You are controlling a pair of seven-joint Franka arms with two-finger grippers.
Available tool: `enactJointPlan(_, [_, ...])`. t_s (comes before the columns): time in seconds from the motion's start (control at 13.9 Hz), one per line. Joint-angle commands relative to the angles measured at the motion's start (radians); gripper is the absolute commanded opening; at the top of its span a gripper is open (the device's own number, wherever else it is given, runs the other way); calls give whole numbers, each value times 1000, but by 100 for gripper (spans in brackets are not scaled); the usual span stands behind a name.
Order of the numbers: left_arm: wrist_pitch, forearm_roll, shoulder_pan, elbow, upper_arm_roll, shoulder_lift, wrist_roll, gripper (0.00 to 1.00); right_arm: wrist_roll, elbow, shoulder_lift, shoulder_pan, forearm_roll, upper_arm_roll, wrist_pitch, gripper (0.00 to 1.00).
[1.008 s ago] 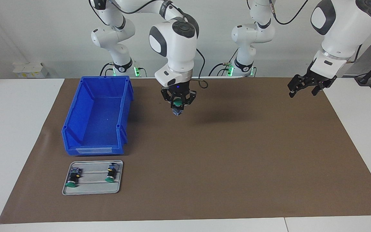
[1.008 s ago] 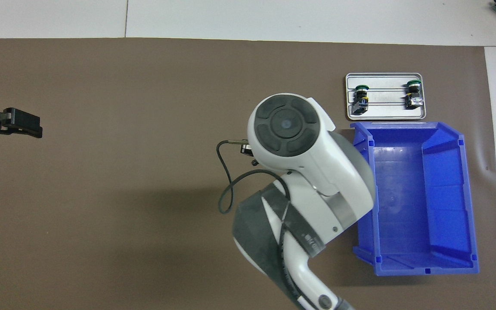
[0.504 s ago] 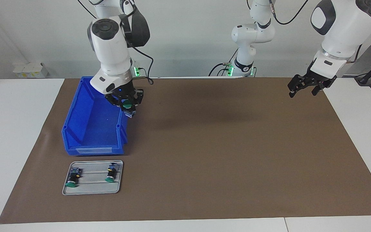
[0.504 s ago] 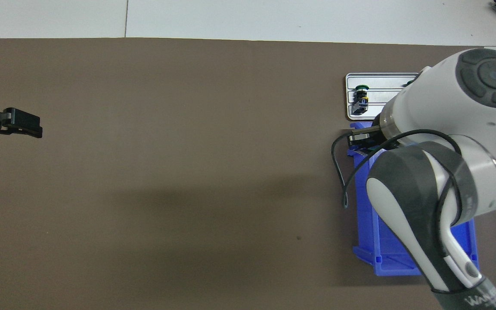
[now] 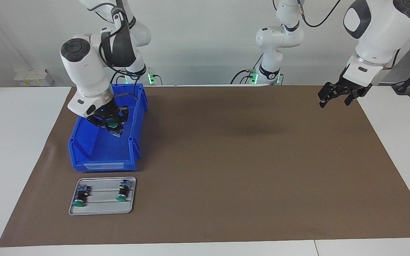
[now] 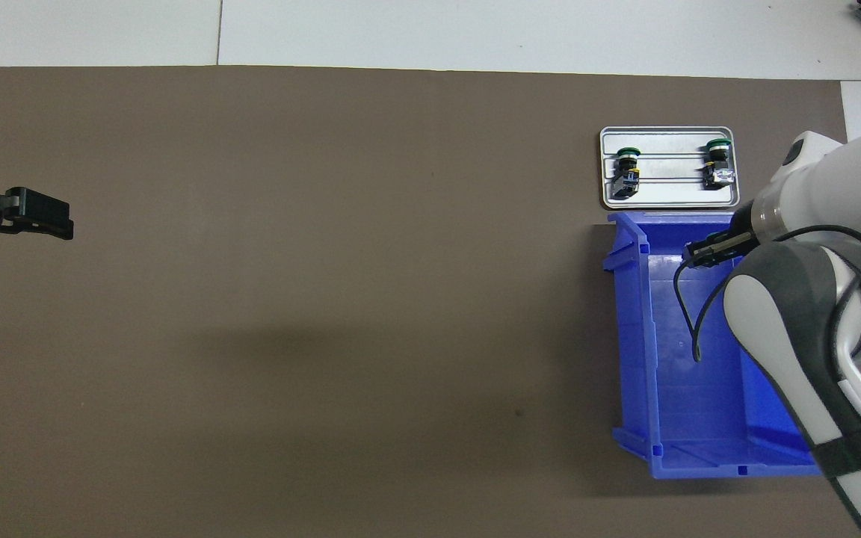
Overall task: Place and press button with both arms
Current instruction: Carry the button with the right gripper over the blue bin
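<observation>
My right gripper [image 5: 113, 127] is shut on a button [image 5: 112, 124] with a green cap and holds it in the air over the inside of the blue bin [image 5: 101, 164]. In the overhead view the right wrist hides the button, and only a black part of the right gripper [image 6: 710, 249] shows over the bin [image 6: 628, 336]. My left gripper [image 5: 335, 96] is open and empty, and it waits in the air over the mat's edge at the left arm's end; it also shows in the overhead view [image 6: 27, 217].
A grey tray [image 5: 101, 209] lies on the brown mat [image 5: 247, 167] beside the bin, farther from the robots. Two more green-capped buttons [image 5: 79, 196] [image 5: 122, 191] lie on it. The overhead view shows the tray [image 6: 670, 198] and its buttons [image 6: 628, 168] [image 6: 717, 163].
My right arm has swung from over the middle of the mat toward its own end, carrying the button to over the blue bin. The left arm has not moved.
</observation>
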Motion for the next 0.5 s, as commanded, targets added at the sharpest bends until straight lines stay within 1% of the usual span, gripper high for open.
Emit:
enactJointPlan(0.0, [-2,1,6,-30,-2,-28,3,100,-90,-82,-5,-45,18,16,95,0])
enactJointPlan(0.14, [-2,1,6,-30,-2,-28,3,100,-131,-92,31,-57,18,16,139,0])
enactJointPlan(0.43, [-2,1,6,-30,-2,-28,3,100,-139,-125,100,-76,18,16,260,0])
